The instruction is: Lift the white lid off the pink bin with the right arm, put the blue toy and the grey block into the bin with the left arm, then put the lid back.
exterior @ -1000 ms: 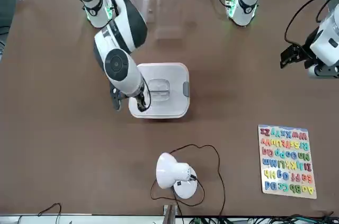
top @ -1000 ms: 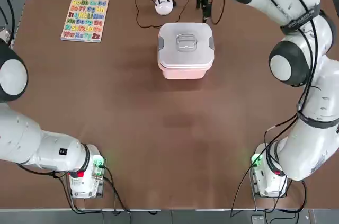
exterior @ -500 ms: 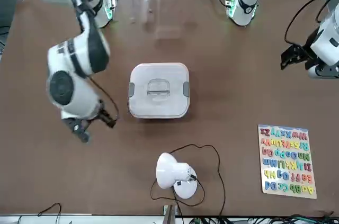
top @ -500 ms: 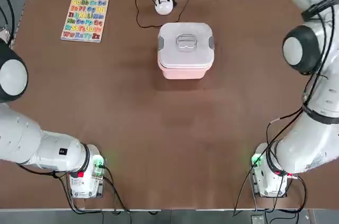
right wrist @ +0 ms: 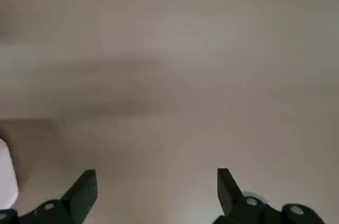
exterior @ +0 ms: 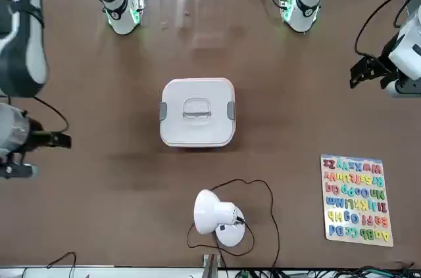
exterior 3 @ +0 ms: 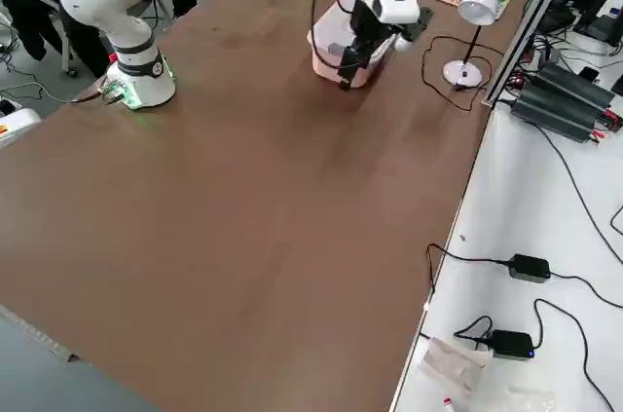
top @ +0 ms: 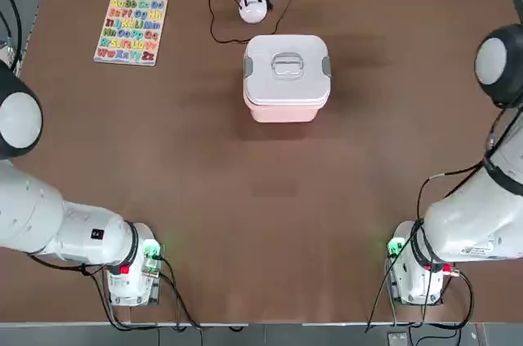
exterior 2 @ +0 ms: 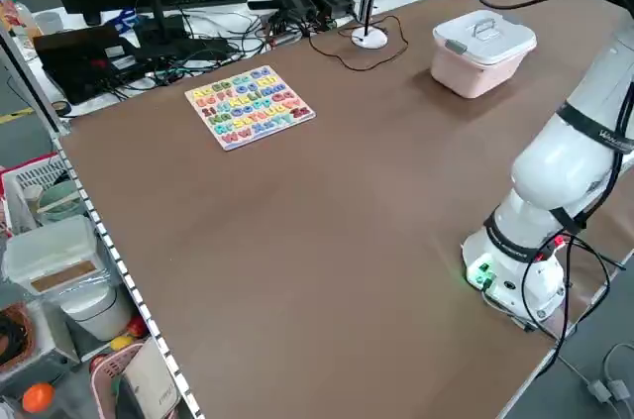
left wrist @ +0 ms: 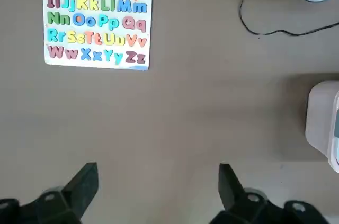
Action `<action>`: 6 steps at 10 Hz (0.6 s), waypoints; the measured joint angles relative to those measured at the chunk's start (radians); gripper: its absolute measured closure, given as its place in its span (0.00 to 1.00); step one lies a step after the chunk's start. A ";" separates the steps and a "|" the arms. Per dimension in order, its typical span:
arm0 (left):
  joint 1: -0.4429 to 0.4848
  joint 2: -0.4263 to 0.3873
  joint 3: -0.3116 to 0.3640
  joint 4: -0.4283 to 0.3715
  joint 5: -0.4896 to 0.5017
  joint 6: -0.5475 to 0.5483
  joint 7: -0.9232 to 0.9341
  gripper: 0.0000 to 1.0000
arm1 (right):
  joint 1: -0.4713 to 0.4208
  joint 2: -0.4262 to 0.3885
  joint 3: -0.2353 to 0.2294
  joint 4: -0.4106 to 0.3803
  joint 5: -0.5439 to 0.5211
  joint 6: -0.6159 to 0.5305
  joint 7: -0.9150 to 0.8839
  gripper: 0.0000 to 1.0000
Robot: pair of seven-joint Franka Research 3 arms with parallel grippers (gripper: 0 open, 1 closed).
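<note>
Looking over the table, we find the white lid (top: pixel 287 66) clipped on the pink bin (top: pixel 286 109) in the middle; no blue toy or grey block shows outside, so whether loading is finished or never begun we cannot tell. Our right gripper (right wrist: pixel 156 195) hangs open over bare table beside the bin; our left gripper (left wrist: pixel 159 189) hangs open between bin and alphabet puzzle (top: pixel 131 30).

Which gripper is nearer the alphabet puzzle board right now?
Left. The left gripper hovers just robot-side of the alphabet puzzle board; the right gripper is across the table, beyond the pink bin.
</note>
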 joint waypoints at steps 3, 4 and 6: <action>0.000 -0.001 0.000 0.000 0.000 0.000 0.000 0.00 | -0.082 -0.235 0.041 -0.187 0.000 -0.072 0.039 0.00; 0.000 -0.001 0.000 0.000 0.000 0.000 -0.001 0.00 | -0.119 -0.293 0.086 -0.240 0.000 -0.082 0.086 0.00; 0.000 -0.001 0.000 0.000 0.000 -0.002 -0.002 0.00 | -0.137 -0.353 0.125 -0.306 0.002 -0.082 0.131 0.00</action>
